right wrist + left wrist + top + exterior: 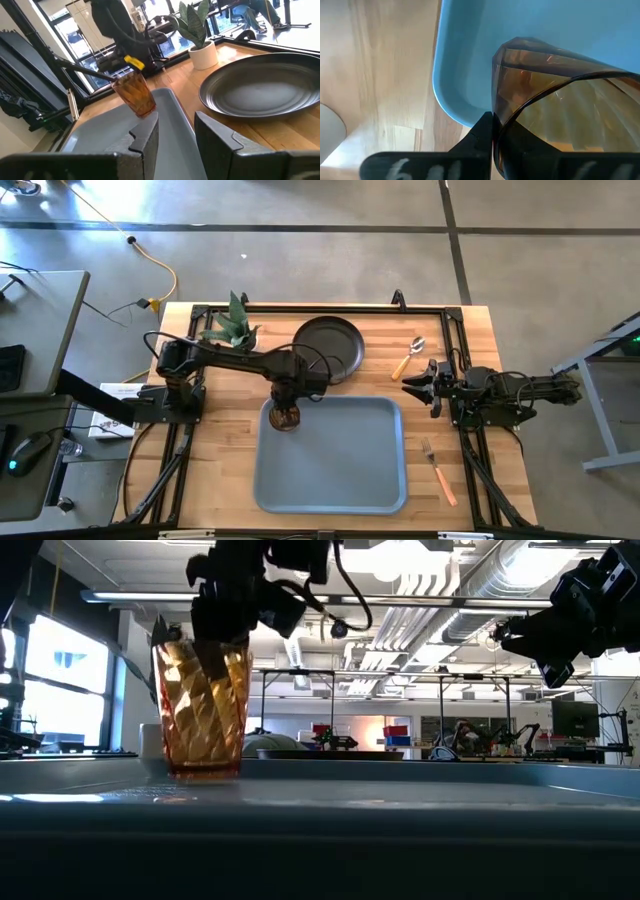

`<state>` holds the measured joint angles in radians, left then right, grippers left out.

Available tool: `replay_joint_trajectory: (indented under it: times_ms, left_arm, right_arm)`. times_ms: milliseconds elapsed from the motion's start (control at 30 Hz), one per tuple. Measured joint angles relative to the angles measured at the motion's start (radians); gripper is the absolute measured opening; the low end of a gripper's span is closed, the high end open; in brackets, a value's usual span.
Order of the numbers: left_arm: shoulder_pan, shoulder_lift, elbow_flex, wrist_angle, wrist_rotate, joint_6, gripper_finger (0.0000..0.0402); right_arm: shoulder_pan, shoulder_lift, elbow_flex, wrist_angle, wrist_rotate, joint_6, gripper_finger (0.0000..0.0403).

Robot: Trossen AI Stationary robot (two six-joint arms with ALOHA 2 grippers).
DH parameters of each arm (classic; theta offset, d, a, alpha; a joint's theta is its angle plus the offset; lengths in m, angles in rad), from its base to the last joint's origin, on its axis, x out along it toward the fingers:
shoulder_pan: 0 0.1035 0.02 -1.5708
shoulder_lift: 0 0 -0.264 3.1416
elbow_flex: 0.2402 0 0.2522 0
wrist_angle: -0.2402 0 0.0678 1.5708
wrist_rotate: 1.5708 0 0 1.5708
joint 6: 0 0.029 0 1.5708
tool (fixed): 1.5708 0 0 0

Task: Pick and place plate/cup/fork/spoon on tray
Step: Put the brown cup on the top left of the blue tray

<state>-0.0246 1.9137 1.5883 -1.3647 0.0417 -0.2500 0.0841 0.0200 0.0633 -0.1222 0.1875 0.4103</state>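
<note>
Left gripper [286, 416]: over the tray's [340, 480] far-left corner, fingers clamped across the rim of the cup [286, 418]. Low view shows the cup [202, 710] upright, base on or just at the tray floor; I cannot tell if full weight is down. Cup sits inside the rim, close to the corner wall.

Plate [328, 348]: on bare table just beyond the tray's far edge, slightly right of my left gripper. Nearer my left arm than my right, though either could reach. Round, so no axis to match; approach is at the rim.

Spoon [409, 357]: right of the plate, handle slanting toward the tray, bowl pointing away. It lies just beside my right gripper [418, 383].

Right gripper: hovers off the tray's far-right corner, fingers parted, holding nothing. Its wrist view looks across the tray toward the cup [135, 93].

Fork [438, 470]: on the table right of the tray, long axis roughly parallel to the tray's short side, prongs toward the far edge. Right arm's piece, I judge.

Next move, my guess: release the cup, lift straight up.
</note>
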Motion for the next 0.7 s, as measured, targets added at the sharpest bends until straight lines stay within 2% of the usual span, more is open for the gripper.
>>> replay_joint_trajectory:
  times_ms: [333, 700]
  left_arm:
    - [0.0, 0.006, -0.002, 0.001, -0.002, 0.016, 0.001]
    - [-0.001, 0.006, -0.002, 0.001, -0.001, 0.008, 0.0036]
  right_arm:
    - [0.0, 0.0, 0.0, 0.0, 0.0, 0.0, 0.0116]
    - [0.0, 0.0, 0.0, 0.0, 0.0, 0.0, 0.0116]
